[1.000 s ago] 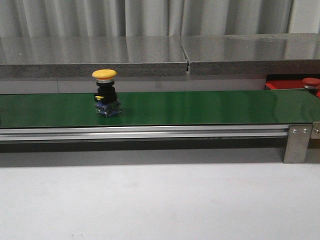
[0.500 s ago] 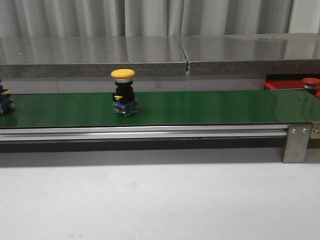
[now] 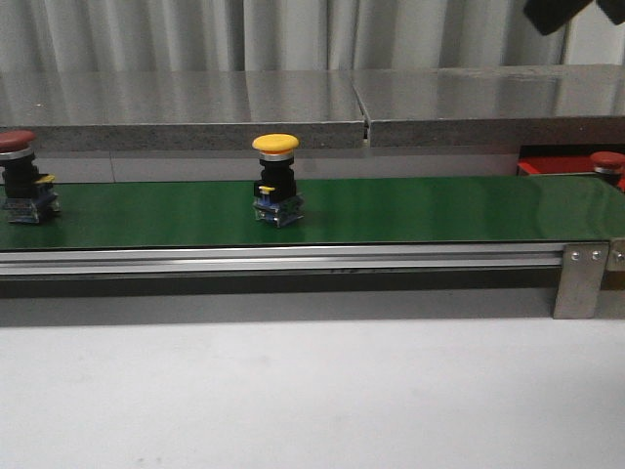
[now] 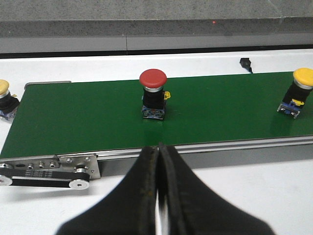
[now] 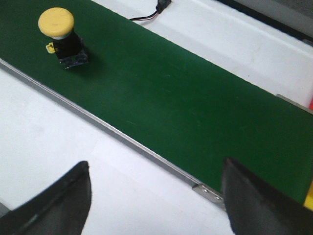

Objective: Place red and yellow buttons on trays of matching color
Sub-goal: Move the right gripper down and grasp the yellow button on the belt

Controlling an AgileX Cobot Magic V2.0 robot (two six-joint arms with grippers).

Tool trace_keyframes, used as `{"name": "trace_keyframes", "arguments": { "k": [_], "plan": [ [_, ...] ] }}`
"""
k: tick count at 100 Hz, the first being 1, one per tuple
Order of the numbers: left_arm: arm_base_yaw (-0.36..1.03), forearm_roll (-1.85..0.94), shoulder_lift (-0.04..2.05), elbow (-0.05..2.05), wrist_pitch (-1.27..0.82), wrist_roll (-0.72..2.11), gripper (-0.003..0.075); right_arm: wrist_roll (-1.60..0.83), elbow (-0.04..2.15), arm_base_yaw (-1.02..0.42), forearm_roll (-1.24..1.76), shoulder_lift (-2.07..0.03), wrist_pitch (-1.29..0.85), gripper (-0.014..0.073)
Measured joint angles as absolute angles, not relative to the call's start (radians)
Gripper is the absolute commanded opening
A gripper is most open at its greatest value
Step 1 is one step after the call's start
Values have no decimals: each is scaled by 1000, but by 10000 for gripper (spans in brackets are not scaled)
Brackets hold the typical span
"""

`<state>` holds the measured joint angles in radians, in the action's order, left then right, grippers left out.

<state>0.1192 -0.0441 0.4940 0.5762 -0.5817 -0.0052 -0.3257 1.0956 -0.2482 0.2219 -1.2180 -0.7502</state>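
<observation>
Left jaws [image 4: 159,161]: pressed together, holding nothing, above the white bench [image 3: 312,391] on the near side of the belt [image 3: 391,210]; red button [image 4: 153,93] upright on the belt straight beyond their tips, well apart from them; yellow button [image 4: 297,93] upright on the belt further along, off to one side of those tips; a second yellow button [image 4: 4,98] at the belt's other end, partly cut by the picture edge.

Right jaws [image 5: 156,196]: spread wide, empty, over the belt's near rail [image 5: 122,139]; yellow button far ahead of my left-hand finger [image 5: 63,200], clear of both.

Red tray [image 3: 557,166]: past the belt's right end, a red-capped button [image 3: 606,162] on it, only partly visible.
</observation>
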Motion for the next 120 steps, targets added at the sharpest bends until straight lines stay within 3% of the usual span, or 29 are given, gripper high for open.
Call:
{"name": "trace_keyframes", "arguments": {
  "k": [49, 108, 120],
  "plan": [
    [119, -44, 494, 576, -582, -5, -19, -412, 1478, -363, 222, -1649, -1027, 575],
    [119, -44, 494, 576, -582, -5, -20, -439, 1602, -396, 245, -1886, -902, 573],
    [119, -44, 494, 576, -582, -5, -19, -439, 1602, -396, 245, -1892, -856, 530]
  ]
}}
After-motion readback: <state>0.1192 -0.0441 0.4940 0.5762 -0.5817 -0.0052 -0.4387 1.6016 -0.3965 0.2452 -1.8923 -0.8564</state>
